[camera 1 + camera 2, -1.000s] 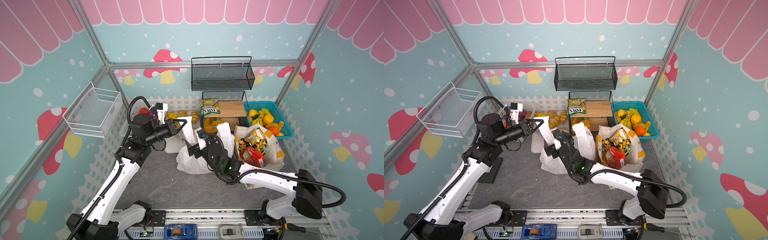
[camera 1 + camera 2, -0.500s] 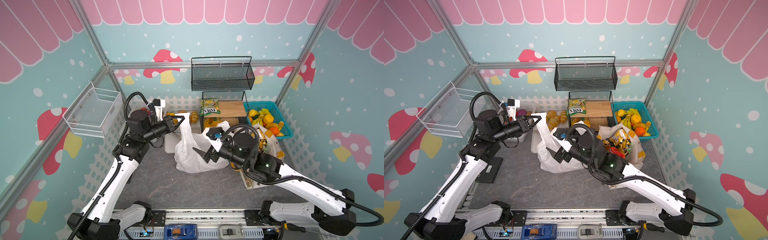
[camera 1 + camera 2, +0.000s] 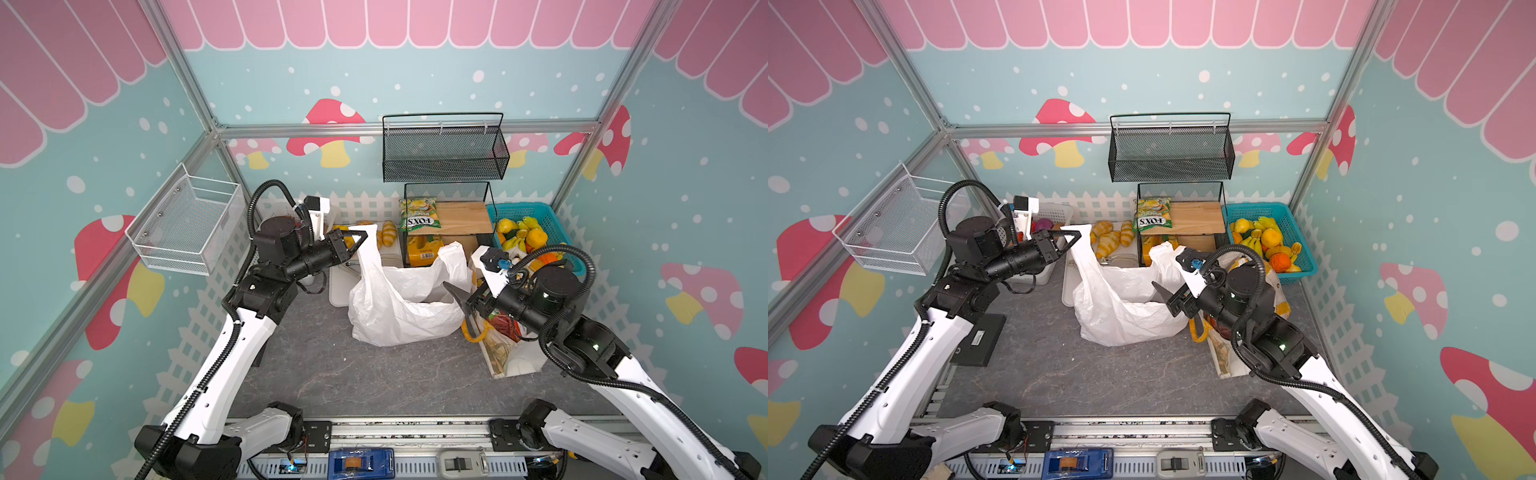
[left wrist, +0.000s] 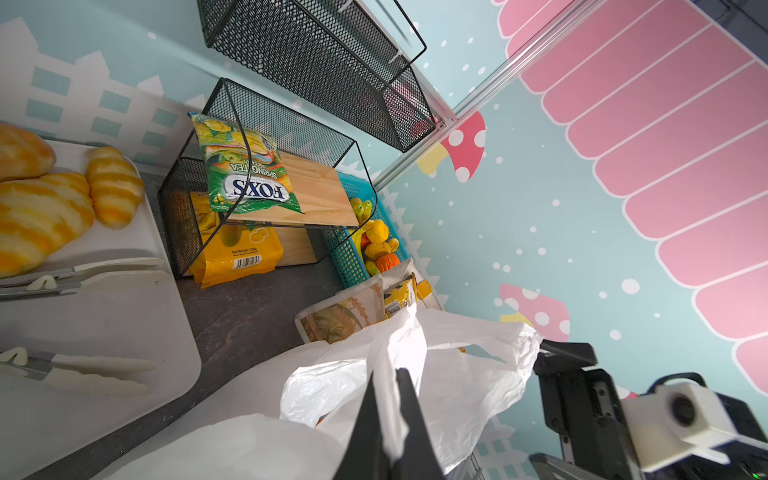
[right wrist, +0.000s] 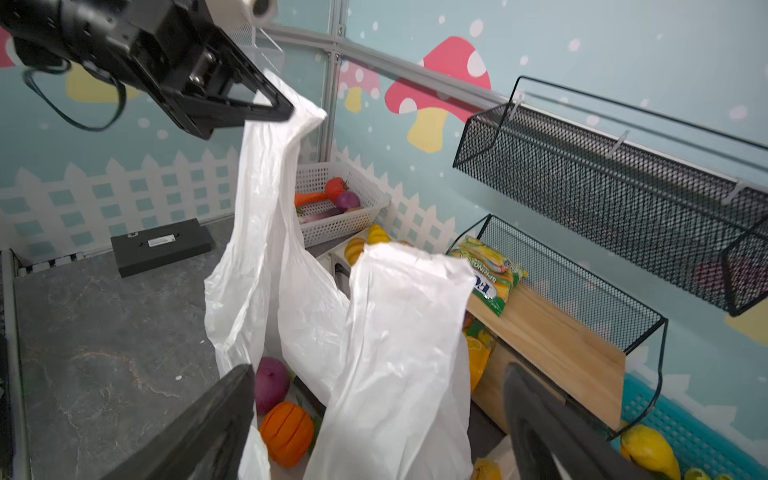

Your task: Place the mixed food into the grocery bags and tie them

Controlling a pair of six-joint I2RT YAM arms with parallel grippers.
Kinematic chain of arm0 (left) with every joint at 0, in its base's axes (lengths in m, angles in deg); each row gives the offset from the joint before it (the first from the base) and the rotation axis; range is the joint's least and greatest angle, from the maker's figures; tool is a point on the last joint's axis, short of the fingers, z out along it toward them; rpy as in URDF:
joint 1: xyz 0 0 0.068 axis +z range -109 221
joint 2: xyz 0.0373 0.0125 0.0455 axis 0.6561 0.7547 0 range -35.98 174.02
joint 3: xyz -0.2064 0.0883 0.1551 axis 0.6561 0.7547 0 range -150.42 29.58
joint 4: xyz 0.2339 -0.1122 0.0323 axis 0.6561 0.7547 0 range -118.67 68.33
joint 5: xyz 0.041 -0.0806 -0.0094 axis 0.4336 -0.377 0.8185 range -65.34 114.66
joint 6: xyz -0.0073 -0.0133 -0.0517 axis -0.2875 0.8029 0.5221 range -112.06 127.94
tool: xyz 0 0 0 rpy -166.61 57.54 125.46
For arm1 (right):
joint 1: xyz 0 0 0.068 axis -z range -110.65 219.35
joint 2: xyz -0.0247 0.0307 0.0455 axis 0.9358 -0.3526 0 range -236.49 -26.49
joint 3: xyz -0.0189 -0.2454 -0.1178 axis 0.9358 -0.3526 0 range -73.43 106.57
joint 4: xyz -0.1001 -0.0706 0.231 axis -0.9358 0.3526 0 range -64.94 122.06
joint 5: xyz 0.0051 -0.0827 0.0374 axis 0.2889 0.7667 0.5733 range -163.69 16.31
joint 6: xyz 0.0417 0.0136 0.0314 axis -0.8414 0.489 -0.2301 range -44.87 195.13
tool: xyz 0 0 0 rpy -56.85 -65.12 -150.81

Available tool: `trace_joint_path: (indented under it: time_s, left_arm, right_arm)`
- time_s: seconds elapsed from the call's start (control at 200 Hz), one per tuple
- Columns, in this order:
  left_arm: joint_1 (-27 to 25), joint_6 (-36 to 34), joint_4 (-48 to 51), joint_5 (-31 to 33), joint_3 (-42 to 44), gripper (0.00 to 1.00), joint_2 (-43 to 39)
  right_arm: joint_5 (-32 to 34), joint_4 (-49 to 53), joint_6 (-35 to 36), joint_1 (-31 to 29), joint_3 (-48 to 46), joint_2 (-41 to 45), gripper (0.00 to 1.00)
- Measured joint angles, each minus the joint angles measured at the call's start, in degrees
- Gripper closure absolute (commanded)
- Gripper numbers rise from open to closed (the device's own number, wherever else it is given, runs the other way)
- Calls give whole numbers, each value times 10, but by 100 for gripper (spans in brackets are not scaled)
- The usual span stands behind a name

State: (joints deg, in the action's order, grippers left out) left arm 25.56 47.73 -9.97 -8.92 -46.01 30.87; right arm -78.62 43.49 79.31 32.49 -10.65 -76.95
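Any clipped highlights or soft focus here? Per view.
Left wrist view: the white plastic bag clips to flat white where the left gripper pinches it. Right wrist view: the right gripper has blurred, close-up fingers; the purple onion behind them is sharp. Both top views: sharp, evenly lit, bag creases readable.

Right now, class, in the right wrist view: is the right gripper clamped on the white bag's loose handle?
No: the right gripper stands wide open, one finger on each side of the white bag's handle.
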Motion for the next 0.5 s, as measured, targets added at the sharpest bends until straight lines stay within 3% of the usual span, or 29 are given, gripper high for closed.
trace_joint_path:
  time_s: [0.06, 0.255, 0.36, 0.5]
  left_arm:
    - [0, -3, 4, 0, -2, 100, 1]
    - [1, -17, 18, 0, -6, 99, 1]
    - [3, -30, 24, 4, -6, 88, 1]
    - [4, -61, 28, 22, -6, 59, -3]
  right_arm:
    - [-24, -6, -6, 28, -24, -7, 13]
    - [-97, -56, -22, 83, -71, -34, 48]
    - [-126, -101, -32, 87, -88, -39, 61]
    - [-151, -166, -58, 87, -106, -40, 71]
